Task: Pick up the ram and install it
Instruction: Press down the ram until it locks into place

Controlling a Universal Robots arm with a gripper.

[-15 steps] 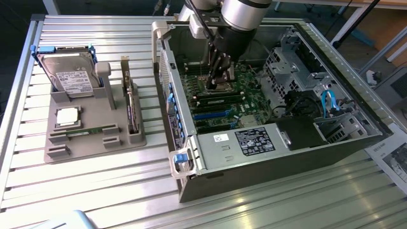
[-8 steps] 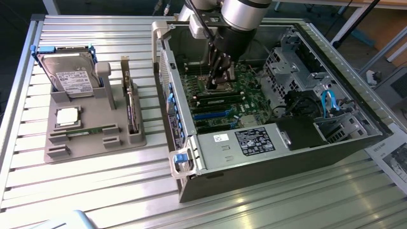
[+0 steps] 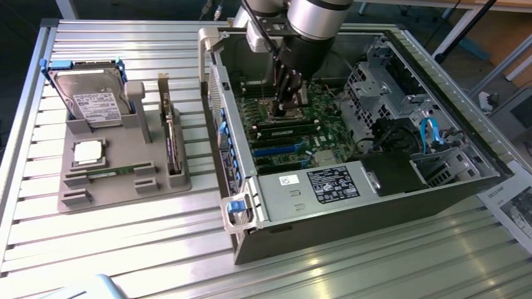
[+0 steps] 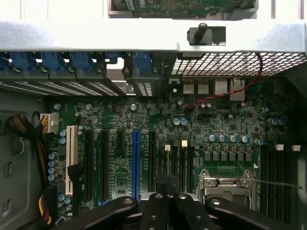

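Exterior view: hanging inside the open computer case, gripper pinched shut over the motherboard; one ram stick lying in the gray tray. Wrist view: fingers pressed together above the memory slots; pressing straight, evenly, probably best.

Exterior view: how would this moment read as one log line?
pincer: shut | place: inside computer case, over motherboard | ram: one stick lying in grey tray

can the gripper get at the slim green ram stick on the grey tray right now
Probably, but not directly: the slim green ram stick lies uncovered on the grey plastic tray, while the gripper sits shut inside the open metal computer case and must rise out first.
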